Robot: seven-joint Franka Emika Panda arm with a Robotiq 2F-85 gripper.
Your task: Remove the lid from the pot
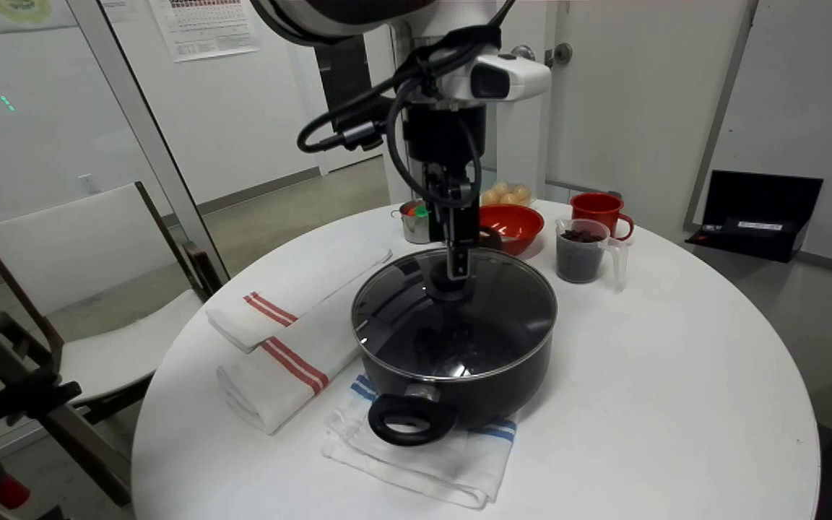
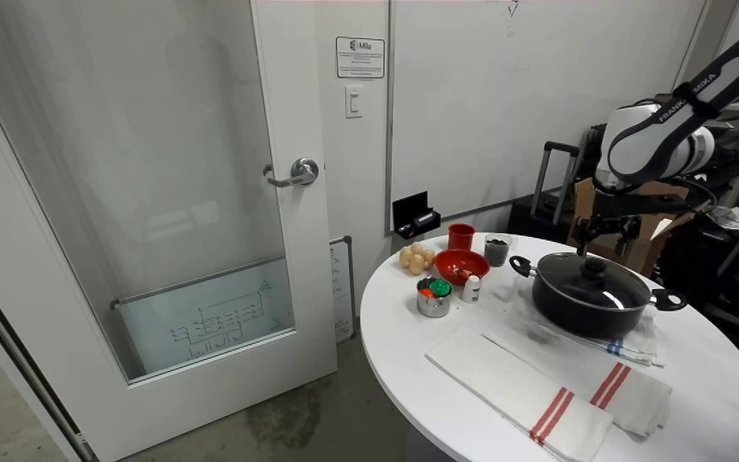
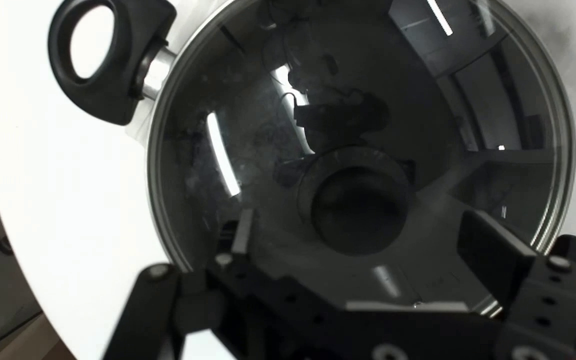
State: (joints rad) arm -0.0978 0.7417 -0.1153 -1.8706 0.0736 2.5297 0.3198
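The black pot (image 1: 503,390) stands on the round white table, and it also shows in an exterior view (image 2: 565,314). The glass lid (image 1: 401,325) with its metal rim lies on the pot, seated level; it also shows in the wrist view (image 3: 248,140). Its dark knob (image 2: 593,267) stands up at the centre. My gripper (image 1: 458,273) points down over the lid, and it shows above and beside the knob in an exterior view (image 2: 602,249). In the wrist view the fingers are wide apart with the knob (image 3: 360,210) showing between them, not gripped.
A folded white towel (image 1: 416,462) lies under the pot. Red-striped towels (image 2: 510,391) lie beside it. A red bowl (image 2: 462,264), steel cup (image 2: 433,307), white bottle (image 2: 471,290), measuring cup (image 1: 581,256), red mug (image 1: 596,208) and pale round items (image 2: 416,258) stand farther along.
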